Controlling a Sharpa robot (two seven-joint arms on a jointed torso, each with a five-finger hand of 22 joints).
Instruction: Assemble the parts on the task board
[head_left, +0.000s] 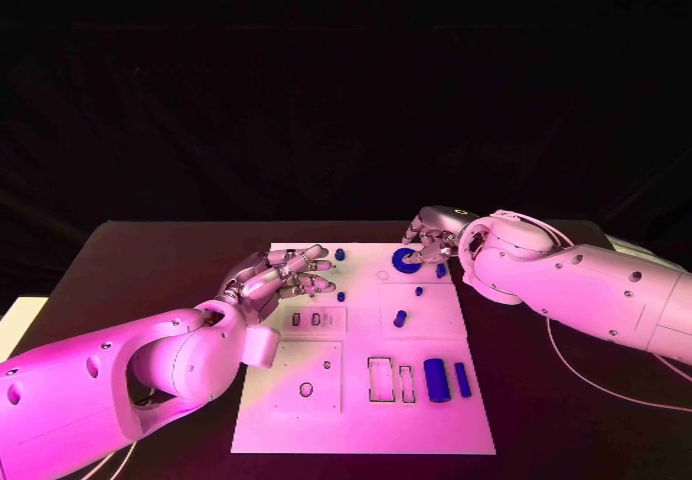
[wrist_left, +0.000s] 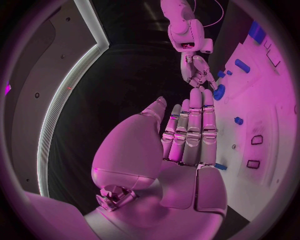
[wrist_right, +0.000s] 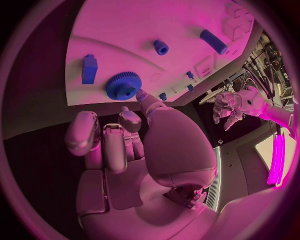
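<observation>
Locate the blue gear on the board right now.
In the head view the blue gear lies near the task board's far edge, right of centre, just beside the right hand's fingertips.

1. The task board (head_left: 361, 410) is a white plate lying flat in the middle of the black table, with small rectangular slots cut into it.
2. A blue gear (head_left: 407, 261) lies flat near the board's far edge.
3. A small blue peg (head_left: 400, 319) rests near the board's middle.
4. A thick blue block (head_left: 436, 380) and a thinner blue bar (head_left: 463, 379) lie side by side at the near right, just beside two outlined slots.
</observation>
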